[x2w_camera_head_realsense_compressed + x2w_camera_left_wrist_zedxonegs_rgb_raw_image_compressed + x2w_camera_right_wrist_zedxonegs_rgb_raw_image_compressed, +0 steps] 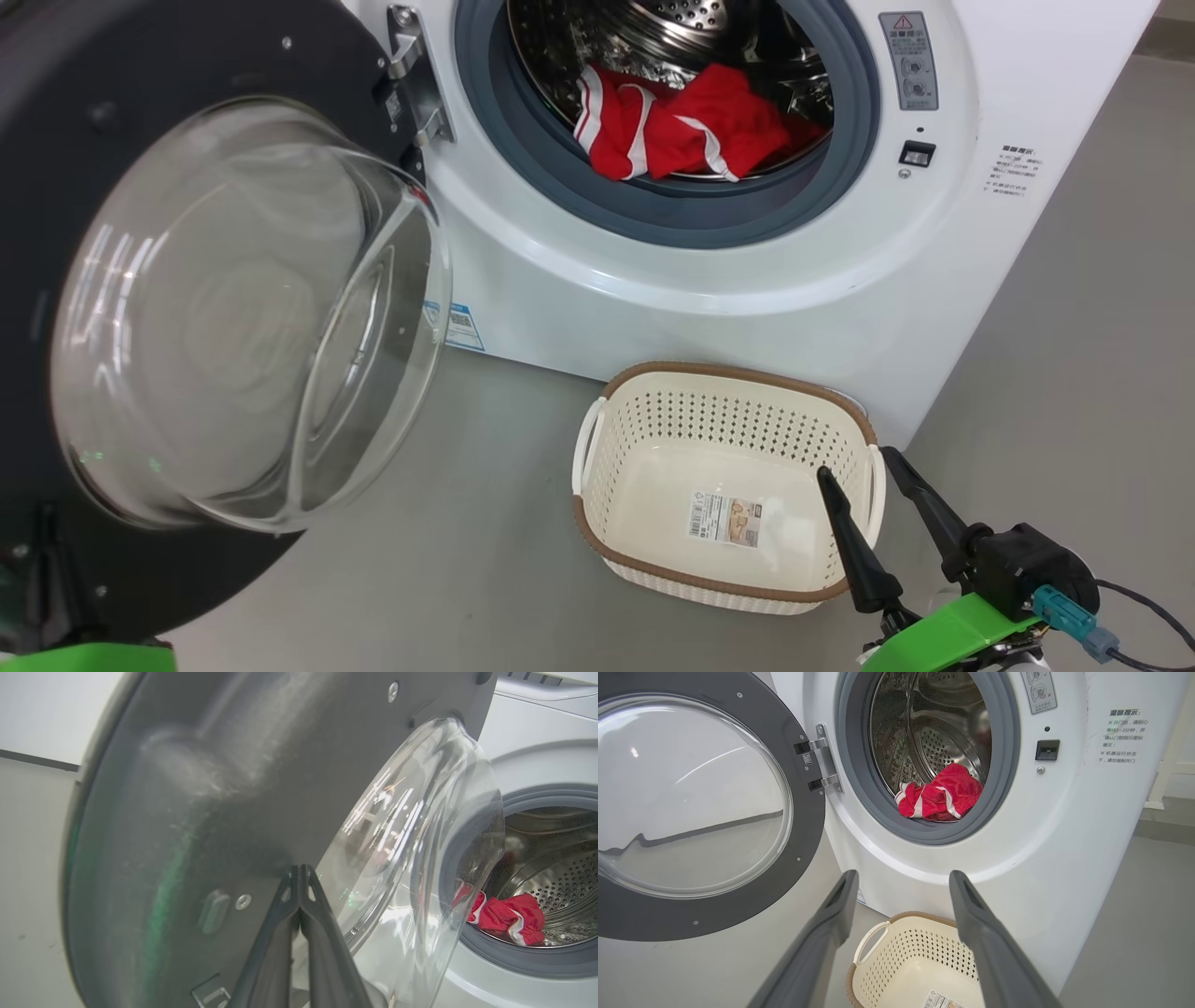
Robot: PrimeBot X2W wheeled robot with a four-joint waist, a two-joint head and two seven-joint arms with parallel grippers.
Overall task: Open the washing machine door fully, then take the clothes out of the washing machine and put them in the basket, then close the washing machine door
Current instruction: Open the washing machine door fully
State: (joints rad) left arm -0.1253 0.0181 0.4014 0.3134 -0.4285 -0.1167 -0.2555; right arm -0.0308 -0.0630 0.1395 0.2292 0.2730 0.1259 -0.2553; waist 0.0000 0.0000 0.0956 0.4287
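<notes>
The washing machine door point(243, 308) stands swung out on its hinge point(411, 75) to the left of the opening, its clear bulging window and the dark inner face of its rim turned toward the head camera. The washing machine point(747, 280) is a white front-loader with a grey gasket point(653, 210) around the steel drum point(691, 19), and a small blue label point(462, 327) sits low on its front just beside the door. The clothes point(691, 126), red with white stripes, lie bunched at the bottom of the drum close behind the gasket's lower lip, wholly inside the machine. The basket point(728, 420) stands on the grey floor point(448, 523) just in front of the machine, below and right of the opening, upright, with a sticker point(725, 518) on its bottom and no garment in it. In the left wrist view the left gripper point(299, 872) has its 2 fingers pressed together with nothing between them, the tips against the dark inner face of the door point(210, 788) beside the window; whether they touch that face cannot be told. The right gripper point(859, 465) hangs over the near right corner of the basket with its 2 fingers spread wide and nothing in its hold; in its own wrist view they point(903, 875) point up toward the machine front below the clothes point(941, 795), with the basket point(915, 952) beneath them.
</notes>
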